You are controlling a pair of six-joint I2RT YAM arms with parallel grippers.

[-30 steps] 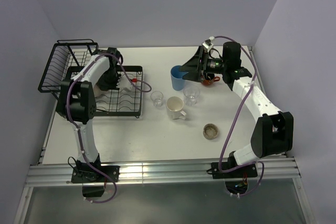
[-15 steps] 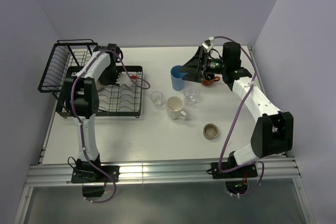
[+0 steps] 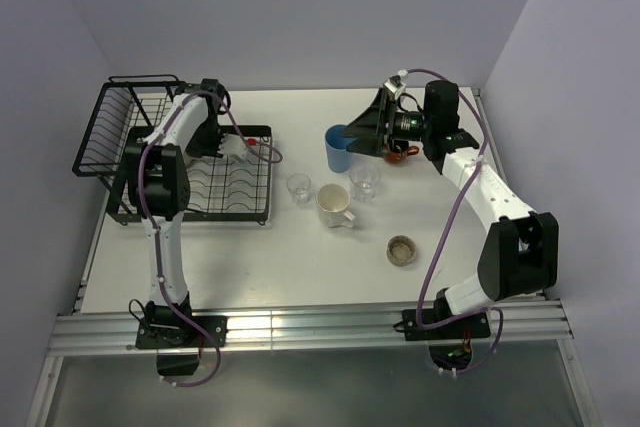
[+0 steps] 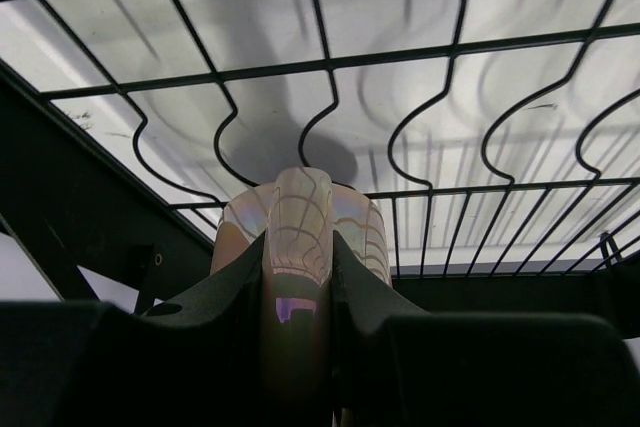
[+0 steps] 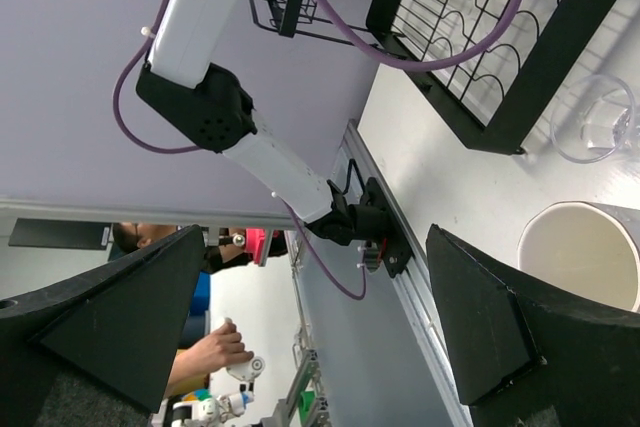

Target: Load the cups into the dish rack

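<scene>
In the left wrist view my left gripper (image 4: 300, 257) is shut on the handle of the pinkish mug (image 4: 300, 212), held just above the dish rack's wires (image 4: 400, 47). From above, the left gripper (image 3: 214, 145) hangs over the far part of the dish rack's flat tray (image 3: 232, 192), and the arm hides most of the mug. My right gripper (image 3: 362, 133) stands open beside the blue tumbler (image 3: 338, 152), with nothing between its fingers (image 5: 110, 317). Two clear glasses (image 3: 299, 187) (image 3: 365, 179), a cream mug (image 3: 333, 205) and a low brownish cup (image 3: 401, 249) stand on the table.
The rack's taller basket (image 3: 118, 127) sits at the far left by the wall. The right wrist view shows the cream mug (image 5: 585, 252), a clear glass (image 5: 597, 122) and the rack's corner (image 5: 480, 37). Walls close in on three sides.
My left gripper has carried the pinkish mug a little further toward the far side of the tray. The right arm has not moved.
</scene>
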